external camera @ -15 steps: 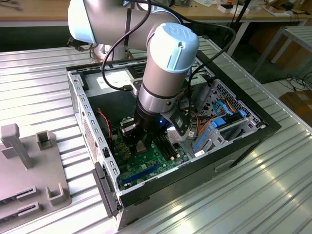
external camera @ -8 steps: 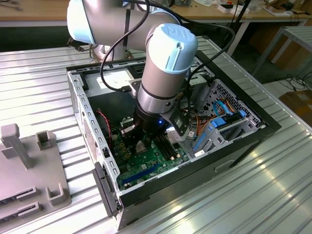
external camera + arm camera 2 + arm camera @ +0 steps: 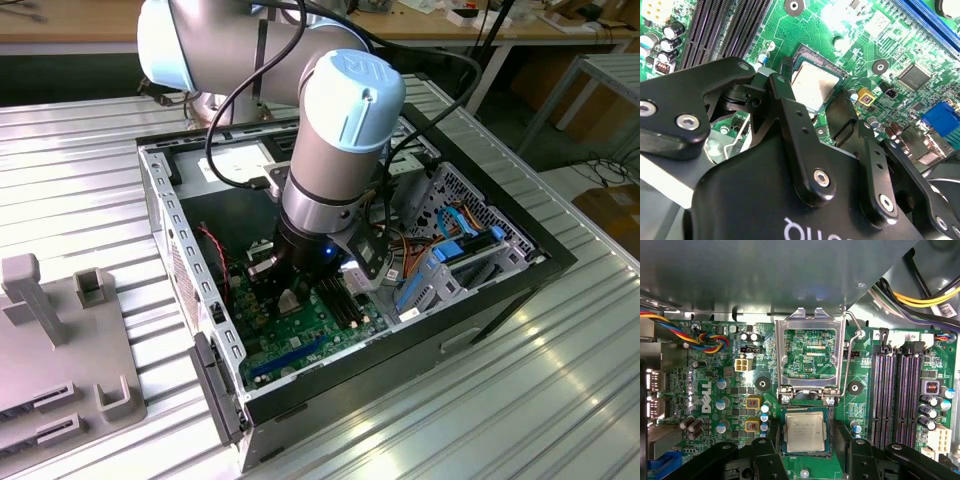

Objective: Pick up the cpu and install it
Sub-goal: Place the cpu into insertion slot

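Note:
The cpu (image 3: 805,432), a small square chip with a silver-grey top, lies flat in the black-framed socket (image 3: 781,432) on the green motherboard (image 3: 715,385). In the second wrist view the cpu (image 3: 812,86) shows between the two black fingers (image 3: 785,105). My gripper (image 3: 807,452) hangs low over it, one finger on each side. A thin strip of socket shows beside the chip, so the jaws stand slightly open around it. In the exterior view the gripper (image 3: 290,295) reaches down into the open computer case (image 3: 165,215).
The socket's metal load plate (image 3: 809,352) stands flipped open, its wire lever (image 3: 852,357) raised beside it. Long black memory slots (image 3: 897,395) run alongside. Coloured cables (image 3: 707,340) and the case wall (image 3: 765,275) crowd in close. A grey fixture (image 3: 60,340) sits outside the case.

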Tool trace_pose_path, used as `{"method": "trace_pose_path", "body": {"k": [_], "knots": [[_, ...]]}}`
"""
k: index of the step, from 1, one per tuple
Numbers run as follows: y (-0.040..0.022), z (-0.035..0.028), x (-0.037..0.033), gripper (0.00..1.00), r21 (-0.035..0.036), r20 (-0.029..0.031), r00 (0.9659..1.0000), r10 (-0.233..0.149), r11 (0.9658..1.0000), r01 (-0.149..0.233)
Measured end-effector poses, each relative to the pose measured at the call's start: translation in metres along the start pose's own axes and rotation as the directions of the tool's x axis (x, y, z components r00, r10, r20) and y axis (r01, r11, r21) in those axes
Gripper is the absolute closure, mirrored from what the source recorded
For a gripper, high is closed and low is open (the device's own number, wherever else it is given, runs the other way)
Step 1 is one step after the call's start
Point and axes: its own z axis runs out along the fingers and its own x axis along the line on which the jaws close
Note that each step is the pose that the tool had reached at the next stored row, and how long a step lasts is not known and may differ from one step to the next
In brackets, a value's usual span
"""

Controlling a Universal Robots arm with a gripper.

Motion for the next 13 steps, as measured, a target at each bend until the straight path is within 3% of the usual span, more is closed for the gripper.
{"method": "trace_pose_path", "body": {"k": [7,13], "knots": [[0.0001,0.0002,0.0000,0.45,-0.0001,0.0001,1.0000,0.000,1.0000,0.000],[0.0017,-0.0037,0.0002,0.45,0.0000,0.0001,1.0000,0.000,1.0000,0.000]]}}
